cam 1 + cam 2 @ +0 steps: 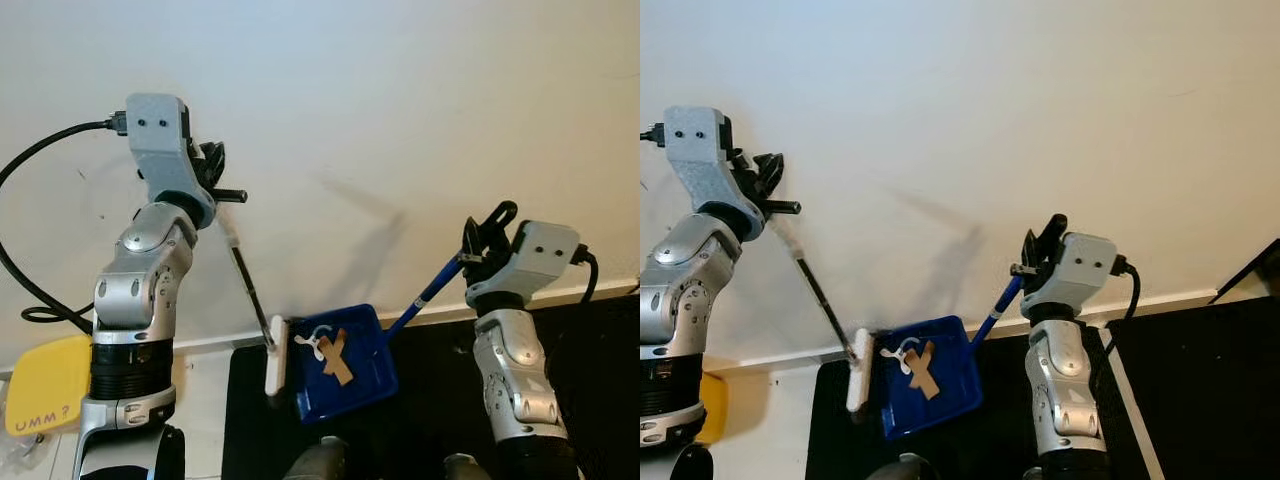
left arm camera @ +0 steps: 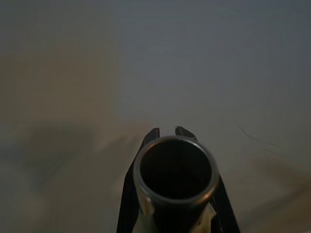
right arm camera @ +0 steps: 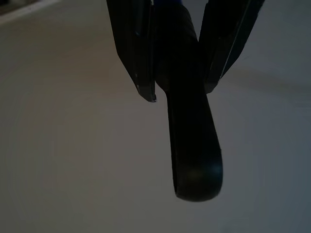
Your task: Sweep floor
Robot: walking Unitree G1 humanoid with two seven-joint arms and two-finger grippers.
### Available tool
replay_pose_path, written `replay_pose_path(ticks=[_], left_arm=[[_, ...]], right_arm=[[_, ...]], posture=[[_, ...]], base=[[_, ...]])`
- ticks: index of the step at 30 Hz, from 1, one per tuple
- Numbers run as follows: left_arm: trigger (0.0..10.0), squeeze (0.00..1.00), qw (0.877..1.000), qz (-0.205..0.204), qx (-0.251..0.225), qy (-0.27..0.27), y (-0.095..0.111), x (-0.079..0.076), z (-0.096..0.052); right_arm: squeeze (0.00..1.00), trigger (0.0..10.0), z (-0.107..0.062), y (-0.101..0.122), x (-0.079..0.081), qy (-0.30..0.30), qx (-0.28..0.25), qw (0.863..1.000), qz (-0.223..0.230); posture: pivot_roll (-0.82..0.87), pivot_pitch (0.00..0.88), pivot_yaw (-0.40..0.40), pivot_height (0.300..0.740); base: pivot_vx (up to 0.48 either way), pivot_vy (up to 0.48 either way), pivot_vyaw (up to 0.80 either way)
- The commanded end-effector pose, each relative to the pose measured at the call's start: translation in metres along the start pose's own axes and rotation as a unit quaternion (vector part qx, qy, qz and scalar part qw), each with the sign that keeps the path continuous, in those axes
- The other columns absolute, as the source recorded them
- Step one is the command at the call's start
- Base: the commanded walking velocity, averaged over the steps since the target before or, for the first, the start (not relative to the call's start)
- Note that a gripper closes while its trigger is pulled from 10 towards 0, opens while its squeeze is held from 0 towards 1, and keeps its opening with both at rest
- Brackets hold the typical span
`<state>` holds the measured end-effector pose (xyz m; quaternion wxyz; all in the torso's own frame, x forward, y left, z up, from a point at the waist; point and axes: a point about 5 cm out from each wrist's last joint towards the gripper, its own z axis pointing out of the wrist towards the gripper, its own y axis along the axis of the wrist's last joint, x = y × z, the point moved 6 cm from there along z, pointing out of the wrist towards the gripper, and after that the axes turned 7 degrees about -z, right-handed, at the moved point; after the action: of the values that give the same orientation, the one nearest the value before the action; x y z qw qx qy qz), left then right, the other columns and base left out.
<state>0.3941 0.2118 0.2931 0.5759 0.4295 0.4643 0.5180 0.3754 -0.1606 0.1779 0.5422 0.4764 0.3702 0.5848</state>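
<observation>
Down by the base of the white wall (image 1: 400, 100), a blue dustpan (image 1: 345, 385) rests tilted on a black mat (image 1: 430, 420), with a wooden X-shaped piece (image 1: 336, 358) and a small white scrap (image 1: 312, 340) lying in its tray. The right hand (image 1: 487, 232) is clamped around the dustpan's blue handle (image 1: 425, 295), whose dark rounded end sticks out past the black fingers (image 3: 133, 53) in the right wrist view. The left hand (image 1: 212, 170) is raised against the wall and grips the top of a thin dark broom pole (image 1: 250, 285); the left wrist view looks straight into the pole's hollow open end (image 2: 175, 170) between the fingers. The pole slants down to a white broom head (image 1: 276, 357), which touches the left edge of the dustpan. A yellow note (image 1: 45, 385) marked "UMM?" sits on the floor by the robot's left side.
</observation>
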Motion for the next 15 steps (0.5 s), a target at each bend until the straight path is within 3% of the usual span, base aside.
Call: replay_pose_path(ticks=[1,4,7,12,15], left_arm=[[10.0,0.0,0.997,0.031,-0.051,0.051,0.031,0.028,-0.004],[10.0,0.0,0.995,0.042,-0.067,0.065,0.046,0.038,-0.004],[10.0,0.0,0.991,0.092,-0.076,0.066,0.062,0.042,-0.003],[10.0,0.0,0.984,0.149,-0.071,0.063,0.06,0.041,-0.004],[10.0,0.0,0.983,0.148,-0.052,0.092,0.046,0.052,-0.009]], right_arm=[[0.0,10.0,0.0,-0.002,0.005,0.006,0.002,0.999,0.036],[0.0,10.0,-0.001,-0.006,0.004,0.007,0.008,0.999,0.032],[0.0,10.0,-0.005,-0.017,0.002,0.008,0.023,0.999,0.026],[0.0,10.0,-0.012,-0.029,0.001,0.006,0.043,0.999,0.025],[0.0,10.0,-0.018,-0.038,-0.006,0.002,0.056,0.998,0.009]], posture=[[0.05,0.104,0.143,0.74],[0.06,0.105,0.142,0.74],[0.06,0.105,0.142,0.74],[0.07,0.12,0.151,0.74],[0.06,0.121,0.15,0.74]], base=[[0.0,0.0,0.0],[0.0,0.0,0.0],[0.0,0.0,0.0],[0.0,0.0,0.0],[0.0,0.0,0.0]])
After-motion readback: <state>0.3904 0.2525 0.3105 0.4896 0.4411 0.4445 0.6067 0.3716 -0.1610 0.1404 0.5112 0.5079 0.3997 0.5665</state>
